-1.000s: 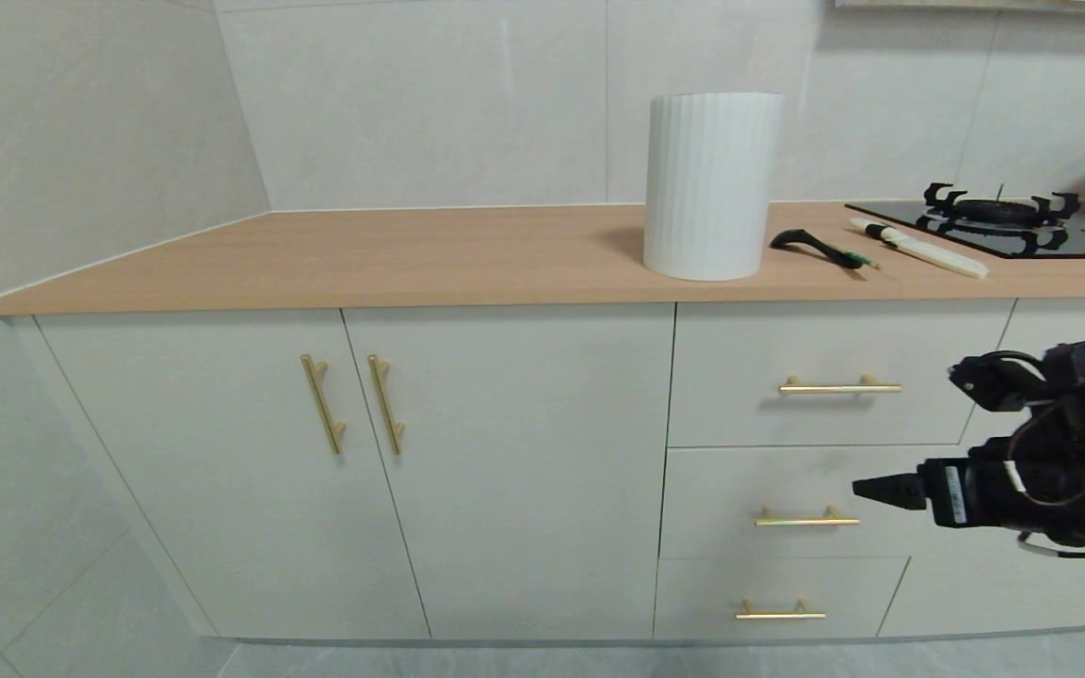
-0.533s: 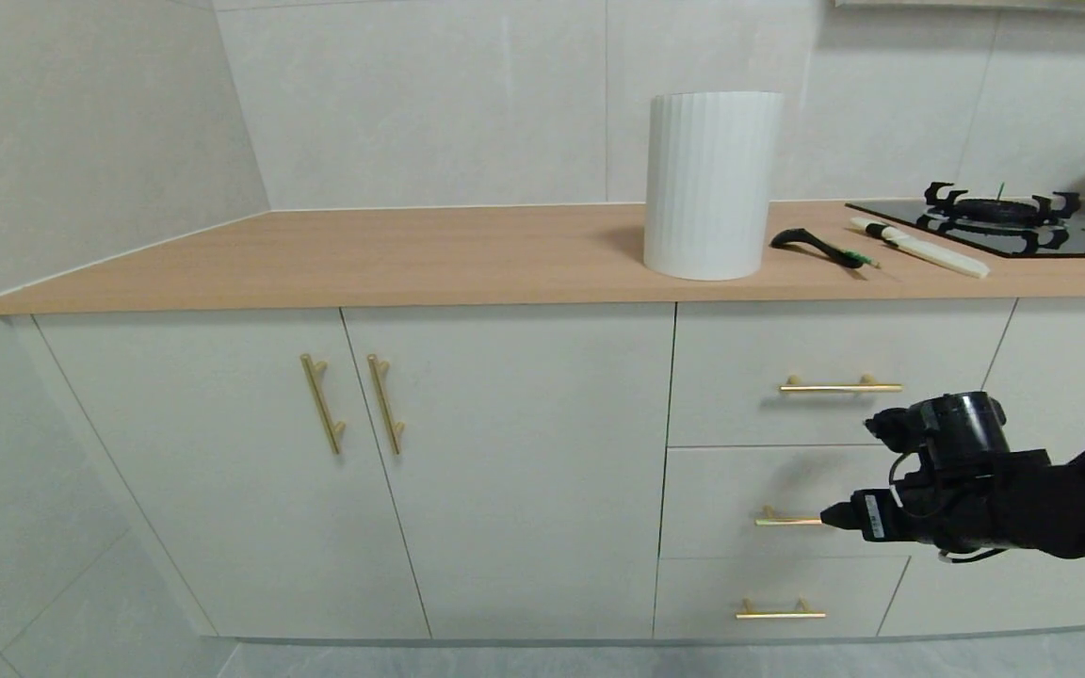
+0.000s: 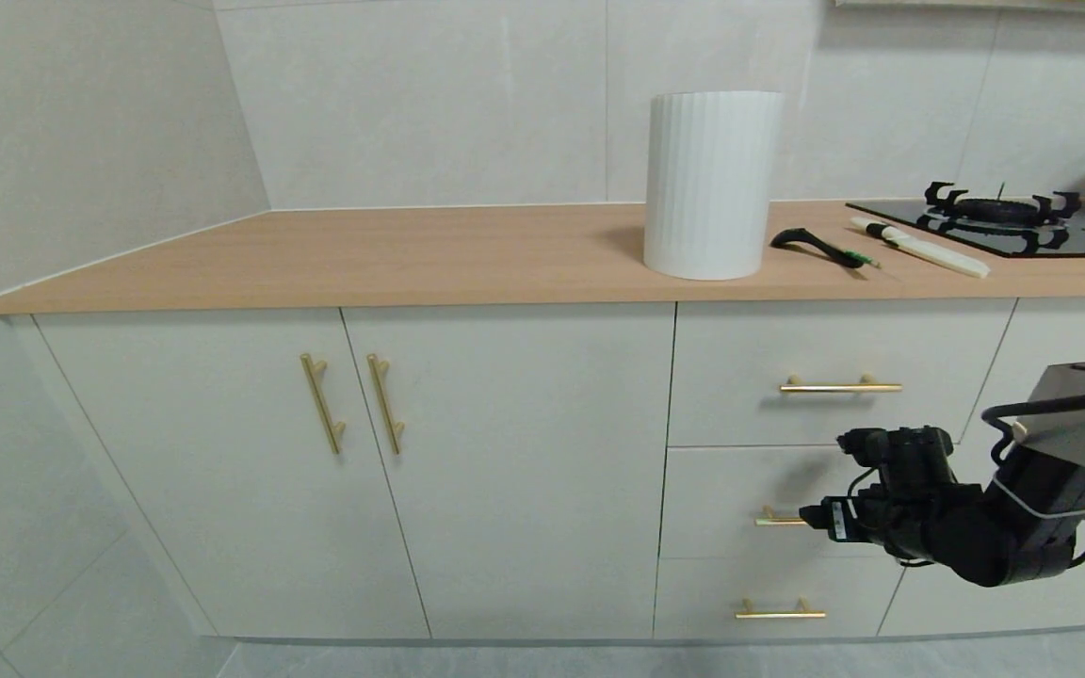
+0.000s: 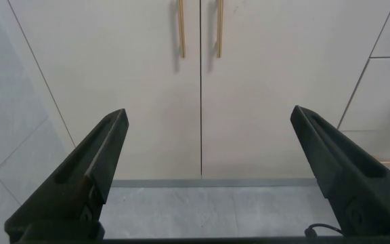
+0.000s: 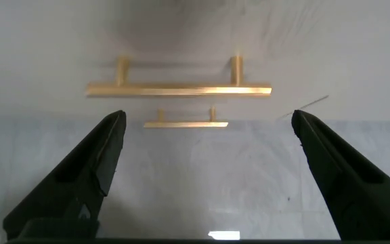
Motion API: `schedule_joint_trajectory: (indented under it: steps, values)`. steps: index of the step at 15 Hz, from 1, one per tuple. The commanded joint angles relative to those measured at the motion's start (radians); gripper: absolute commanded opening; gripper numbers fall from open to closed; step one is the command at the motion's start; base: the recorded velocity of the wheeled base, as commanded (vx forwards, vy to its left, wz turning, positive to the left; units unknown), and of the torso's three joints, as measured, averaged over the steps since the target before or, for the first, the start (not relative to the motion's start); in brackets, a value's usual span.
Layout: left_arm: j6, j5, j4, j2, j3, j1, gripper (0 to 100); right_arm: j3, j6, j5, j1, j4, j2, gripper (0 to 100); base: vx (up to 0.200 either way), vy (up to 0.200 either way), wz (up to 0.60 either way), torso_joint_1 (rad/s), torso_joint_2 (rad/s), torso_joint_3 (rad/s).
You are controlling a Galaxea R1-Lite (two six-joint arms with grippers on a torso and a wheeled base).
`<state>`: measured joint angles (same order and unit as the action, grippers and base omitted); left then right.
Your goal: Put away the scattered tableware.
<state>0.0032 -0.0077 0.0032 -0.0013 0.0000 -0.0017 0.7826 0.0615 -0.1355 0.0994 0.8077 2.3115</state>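
Note:
On the wooden countertop (image 3: pixel 411 254) lie a black-handled utensil (image 3: pixel 816 247) and a long cream-coloured utensil (image 3: pixel 919 249), to the right of a tall white ribbed container (image 3: pixel 712 184). My right gripper (image 3: pixel 820 518) is low in front of the drawers, its tips just at the right end of the middle drawer's gold handle (image 3: pixel 783 519). In the right wrist view the gripper (image 5: pixel 208 118) is open, with that handle (image 5: pixel 179 88) straight ahead between the fingers and nothing held. My left gripper (image 4: pixel 208 115) is open and faces the cabinet doors (image 4: pixel 202 81).
Three drawers with gold handles are stacked under the counter, top handle (image 3: pixel 841 386), bottom handle (image 3: pixel 780 614). A double-door cabinet with two vertical handles (image 3: pixel 354 405) is to the left. A black gas hob (image 3: pixel 1004 221) sits at the counter's right end. Grey tiled floor lies below.
My right arm has dropped lower and moved left toward the drawers, bringing its gripper up to the middle drawer's handle. Things on the counter have not moved.

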Motion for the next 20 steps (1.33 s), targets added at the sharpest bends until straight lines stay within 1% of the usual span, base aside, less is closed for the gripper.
schedule_joint_trajectory:
  steps: [1,7,11,14,20]
  values:
    - [0.0,0.0,0.0,0.001,0.0,0.0,100,0.038,0.001,-0.009,0.0,0.004,0.072,100,0.0,0.0,0.0,0.0,0.0,0.0]
    - [0.0,0.0,0.0,0.001,0.0,0.0,100,0.127,0.014,-0.05,0.002,0.004,0.131,100,0.0,0.0,0.0,0.0,0.0,0.0]
    - [0.0,0.0,0.0,0.001,0.0,0.0,100,0.146,0.015,-0.067,0.0,0.002,0.152,100,0.0,0.0,0.0,0.0,0.0,0.0]
    - [0.0,0.0,0.0,0.001,0.0,0.0,100,0.165,0.015,-0.104,0.0,-0.001,0.174,100,0.0,0.0,0.0,0.0,0.0,0.0]
    - [0.0,0.0,0.0,0.001,0.0,0.0,100,0.165,0.009,-0.104,0.0,-0.018,0.183,100,0.0,0.0,0.0,0.0,0.0,0.0]
